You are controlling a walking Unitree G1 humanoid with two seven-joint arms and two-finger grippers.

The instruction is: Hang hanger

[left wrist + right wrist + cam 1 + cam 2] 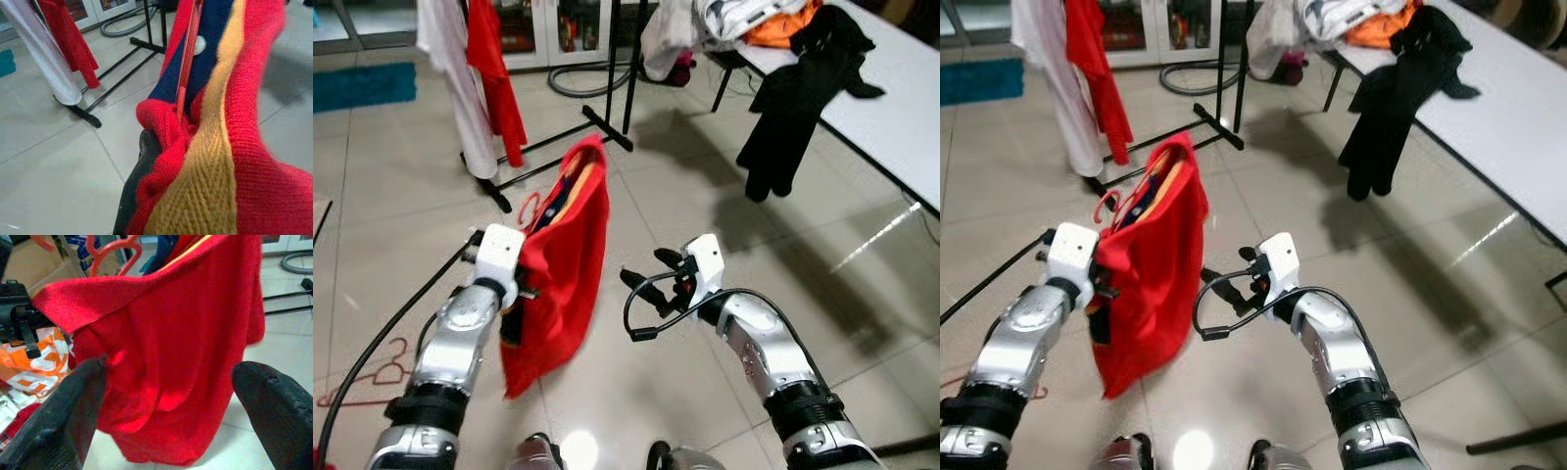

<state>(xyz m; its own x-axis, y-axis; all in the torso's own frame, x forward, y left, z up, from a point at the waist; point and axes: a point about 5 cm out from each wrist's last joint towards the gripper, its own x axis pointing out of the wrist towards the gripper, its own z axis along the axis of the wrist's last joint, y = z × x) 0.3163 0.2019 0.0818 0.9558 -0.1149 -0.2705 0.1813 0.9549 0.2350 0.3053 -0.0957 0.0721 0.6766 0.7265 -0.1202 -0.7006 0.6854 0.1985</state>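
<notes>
A red sweater with blue and tan stripes inside hangs on a red hanger. The hanger's hook sticks out at the top left. My left gripper is shut on the hanger's shoulder through the knit, and one black finger shows beneath the cloth. To the sweater's right, my right gripper stands open a short way off and faces it. Its two fingers frame the sweater without touching. The black clothes rack stands beyond, on the floor.
A white garment and a red one hang on the rack. A white table at right carries piled clothes, with a black garment drooping over its edge. Another red hanger lies on the tiles at left.
</notes>
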